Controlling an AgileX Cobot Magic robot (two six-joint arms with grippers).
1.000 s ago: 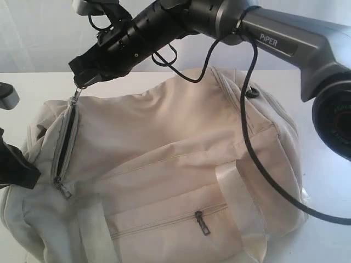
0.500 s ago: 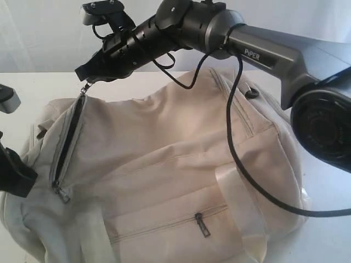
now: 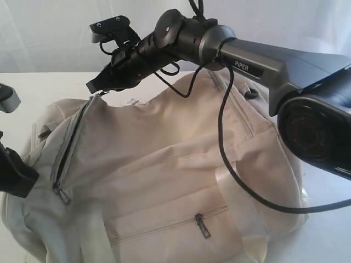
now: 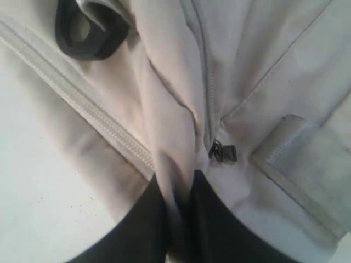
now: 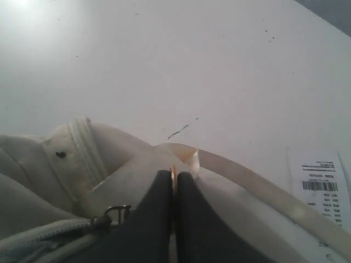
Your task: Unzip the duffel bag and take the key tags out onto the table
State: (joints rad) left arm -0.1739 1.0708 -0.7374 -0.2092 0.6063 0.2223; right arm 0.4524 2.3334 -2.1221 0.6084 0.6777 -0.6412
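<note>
The cream duffel bag [image 3: 175, 164] lies on the white table [image 3: 33, 85]. My right gripper [image 3: 97, 87] reaches across to the bag's upper left end, shut on the metal zipper pull [image 5: 173, 176] of the main zipper. Below it the zipper gap [image 3: 68, 145] shows dark lining, down to a second slider [image 3: 61, 193]. At the bag's left edge my left gripper [image 3: 16, 175] is shut on a fold of bag fabric [image 4: 174, 159], close to a zipper slider [image 4: 222, 152]. The key tags are hidden.
A zipped side pocket with its pull [image 3: 202, 223] faces the front. A pale webbing strap [image 5: 258, 181] and a white barcode label [image 5: 323, 186] lie beyond the right gripper. A black cable [image 3: 227, 159] hangs from the right arm over the bag.
My right gripper has drawn the zipper pull to the right along the bag's top, and the open gap has grown longer. The left gripper keeps its hold on the fabric.
</note>
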